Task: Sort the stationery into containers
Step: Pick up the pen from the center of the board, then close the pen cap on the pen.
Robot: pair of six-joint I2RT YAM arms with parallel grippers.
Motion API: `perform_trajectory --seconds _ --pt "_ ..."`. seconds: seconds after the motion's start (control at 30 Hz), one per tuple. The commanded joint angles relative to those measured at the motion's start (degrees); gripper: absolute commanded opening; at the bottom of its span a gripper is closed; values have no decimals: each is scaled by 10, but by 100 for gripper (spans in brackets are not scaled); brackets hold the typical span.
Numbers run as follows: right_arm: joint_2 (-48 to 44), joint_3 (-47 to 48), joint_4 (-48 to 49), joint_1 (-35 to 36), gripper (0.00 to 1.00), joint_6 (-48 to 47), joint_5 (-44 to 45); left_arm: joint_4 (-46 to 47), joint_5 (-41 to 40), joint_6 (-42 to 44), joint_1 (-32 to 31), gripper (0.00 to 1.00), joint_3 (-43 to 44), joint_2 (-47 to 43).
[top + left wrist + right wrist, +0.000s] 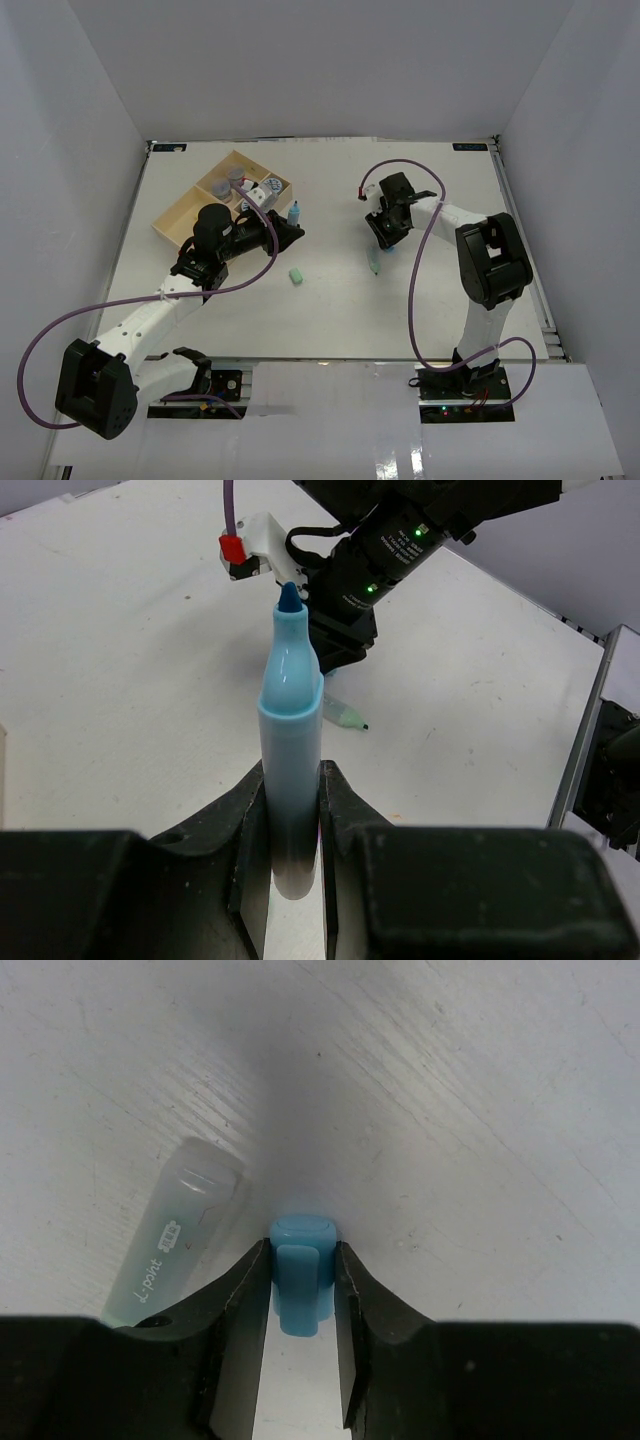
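Two pinches: my left gripper clamps the blue marker, its long axis and bare tip aimed upward; my right gripper squeezes the blue cap on the table; the tray lies nearer my left arm.

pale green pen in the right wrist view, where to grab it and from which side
Probably mid-barrel, from straight above, pinching across its width: the pale green pen lies flat on the table, long round sides exposed. The blue cap sits close beside it.

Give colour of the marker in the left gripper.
Light blue marker, darker blue tip; left wrist view.
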Motion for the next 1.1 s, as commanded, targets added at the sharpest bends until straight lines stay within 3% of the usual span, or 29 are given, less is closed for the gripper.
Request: perform_trajectory --seconds 0.0,0.2,0.4,0.7,1.07 --pt "-27 -7 7 0 26 -3 16 5 16 0 4 0 22 -4" --pt "-157 28 2 28 24 49 43 13 24 -4 4 0 19 -12" --pt "-263 87 32 130 23 138 110 27 24 -3 4 0 9 -34" --pt "-305 134 166 297 26 256 196 42 24 6 4 0 -3 -54" --pt "-313 69 339 368 28 304 274 52 13 2 4 0 -10 -63"
